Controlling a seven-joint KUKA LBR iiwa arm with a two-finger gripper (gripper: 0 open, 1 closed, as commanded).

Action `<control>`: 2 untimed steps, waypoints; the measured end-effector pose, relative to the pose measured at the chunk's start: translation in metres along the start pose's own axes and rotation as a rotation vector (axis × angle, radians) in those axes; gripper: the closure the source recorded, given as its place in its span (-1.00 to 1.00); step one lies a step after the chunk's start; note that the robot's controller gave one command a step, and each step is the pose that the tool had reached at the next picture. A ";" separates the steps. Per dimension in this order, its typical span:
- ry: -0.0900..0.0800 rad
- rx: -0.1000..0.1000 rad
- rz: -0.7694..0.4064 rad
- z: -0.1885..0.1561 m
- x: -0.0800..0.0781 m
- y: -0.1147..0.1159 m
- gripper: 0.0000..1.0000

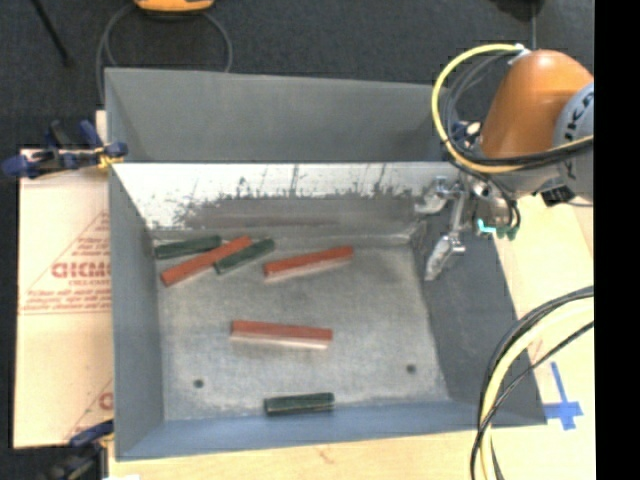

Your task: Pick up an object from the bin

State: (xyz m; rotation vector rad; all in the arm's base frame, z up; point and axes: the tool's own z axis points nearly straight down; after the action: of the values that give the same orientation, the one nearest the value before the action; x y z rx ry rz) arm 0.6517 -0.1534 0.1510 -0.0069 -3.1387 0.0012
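My gripper (440,259) hangs by the bin's right wall near the back right corner of the floor. Nothing in the bin touches it. The nearest thing is a red-brown flat bar (308,262), lying slanted on the floor well to its left. Another red-brown bar with a pale edge (281,334) lies near the middle of the floor. A short dark green bar (299,403) rests against the front wall.
At the back left lie a dark green bar (187,246), a red-brown bar (205,260) and a second dark green bar (243,254), close together and partly overlapping. The arm with its orange cover and cables comes in over the right rim.
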 end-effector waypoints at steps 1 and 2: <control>-0.008 0.002 -0.003 -0.005 -0.002 0.000 -1.00; -0.012 -0.001 0.036 0.065 0.000 0.067 -1.00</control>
State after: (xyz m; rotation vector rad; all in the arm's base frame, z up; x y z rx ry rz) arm 0.6518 -0.0870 0.0857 -0.0639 -3.1502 0.0001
